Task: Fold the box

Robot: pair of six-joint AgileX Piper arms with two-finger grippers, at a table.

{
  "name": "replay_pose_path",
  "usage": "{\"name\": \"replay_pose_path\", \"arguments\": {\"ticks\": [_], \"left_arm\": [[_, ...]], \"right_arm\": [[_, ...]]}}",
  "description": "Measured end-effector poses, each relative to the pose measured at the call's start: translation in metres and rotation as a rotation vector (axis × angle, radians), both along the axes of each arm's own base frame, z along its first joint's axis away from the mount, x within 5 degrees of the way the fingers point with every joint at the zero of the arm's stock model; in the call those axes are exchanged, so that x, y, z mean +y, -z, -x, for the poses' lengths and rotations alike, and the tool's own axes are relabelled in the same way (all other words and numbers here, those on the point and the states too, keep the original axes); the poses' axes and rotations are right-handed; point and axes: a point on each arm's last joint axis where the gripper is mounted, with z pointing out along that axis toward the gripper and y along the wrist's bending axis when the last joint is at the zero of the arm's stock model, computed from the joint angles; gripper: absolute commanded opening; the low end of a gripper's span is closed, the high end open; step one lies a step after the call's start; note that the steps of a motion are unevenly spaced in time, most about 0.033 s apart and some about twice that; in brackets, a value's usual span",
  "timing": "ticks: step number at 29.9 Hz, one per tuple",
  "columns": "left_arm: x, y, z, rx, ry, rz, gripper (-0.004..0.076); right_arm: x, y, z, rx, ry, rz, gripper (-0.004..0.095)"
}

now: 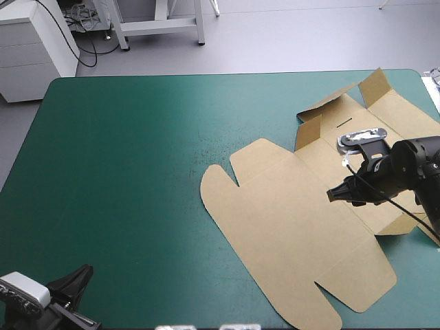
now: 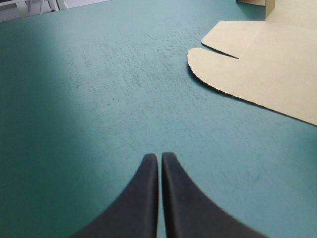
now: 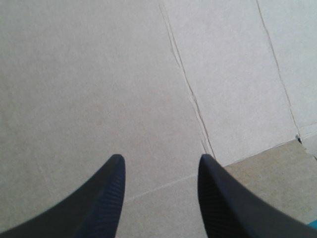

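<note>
While left tool [image 2: 160, 156] sits shut, right tool [image 3: 161, 157] open abv box [image 1: 295, 213]

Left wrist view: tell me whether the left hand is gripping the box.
No: the left hand is shut over bare teal-green cover, the box lying apart ahead.

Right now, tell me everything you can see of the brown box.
The box is a cut sheet of plain brown board with creases and a slot, lying on the table's right half on the teal-green cover. Most of it is flat, with rounded flaps toward the table's middle; at the far right end some flaps stand raised. The open right gripper hovers over it; whether they touch cannot be told.
</note>
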Motion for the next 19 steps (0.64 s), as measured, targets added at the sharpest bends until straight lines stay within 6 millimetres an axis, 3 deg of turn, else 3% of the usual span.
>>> {"name": "replay_pose_path", "arguments": {"ticks": [5, 14, 19], "left_arm": [[0.0, 0.0, 0.0, 0.0, 0.0, 0.0, 0.0006], [0.0, 0.0, 0.0, 0.0, 0.0, 0.0, 0.0006], [0.0, 0.0, 0.0, -0.001, 0.0, 0.0, 0.0006]], "right_arm": [[0.0, -0.011, -0.001, -0.03, 0.083, -0.042, 0.0493], [-0.001, -0.012, 0.0, -0.024, 0.184, -0.081, 0.0493], [-0.015, -0.023, 0.011, -0.074, 0.278, -0.094, 0.0492]]}}
